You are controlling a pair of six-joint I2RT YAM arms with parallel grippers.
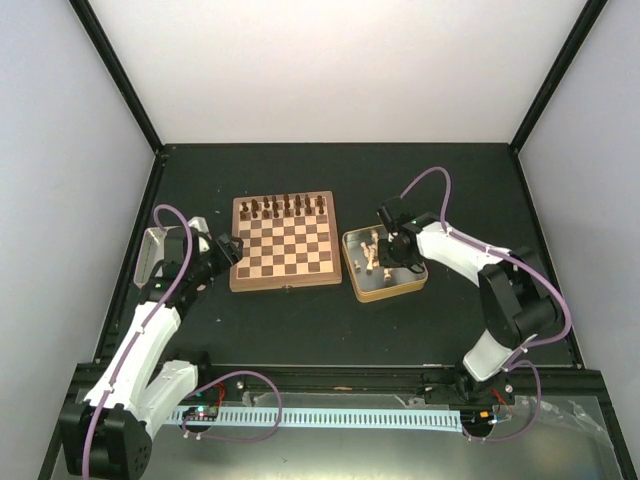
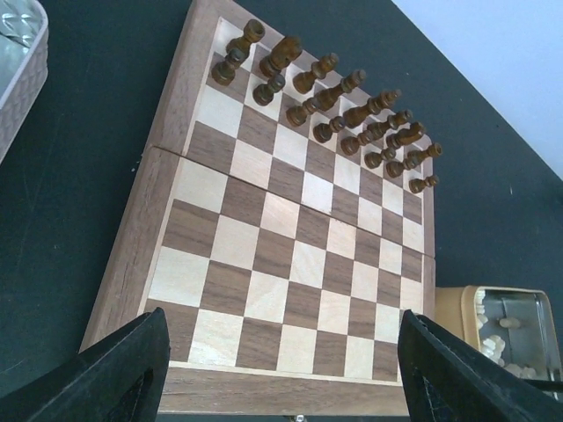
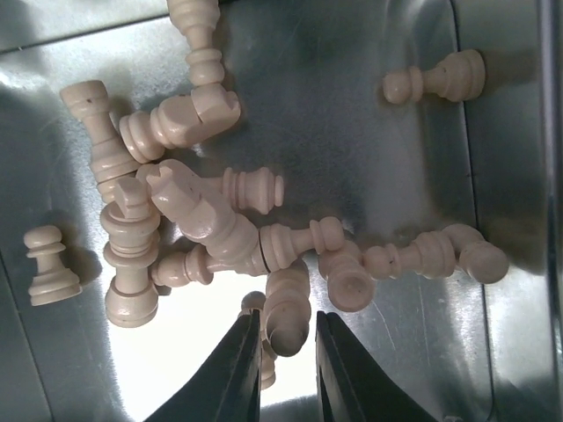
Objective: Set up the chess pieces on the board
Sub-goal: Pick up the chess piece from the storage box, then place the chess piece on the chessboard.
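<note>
The right pincer (image 3: 288, 374) is down inside the tin (image 3: 493, 132), its two fingers drawn close on either side of a pale chessman (image 3: 287, 318) lying flat. It is still closing on that piece, though the tips hide the actual contact. The piece lies against its neighbours in the heap, so a lift may drag one up and drop it on the table (image 1: 300, 330). A rounded body pinched sideways may also twist or squirt free, and a piece carried lying down would likely topple when set on a square.

The tin holds only pale chess pieces (image 3: 202, 220), all on their sides and mostly tangled together. Two pawns (image 3: 435, 81) lie apart from the rest.

The left pincer (image 2: 281, 378) stands wide apart and empty over the left frame of the board (image 2: 290, 264). Dark chessmen (image 2: 334, 97) fill the board's two far rows, and no pale piece is on it. The board lies mid-table, with the tin just beside it, toward the table's right edge
</note>
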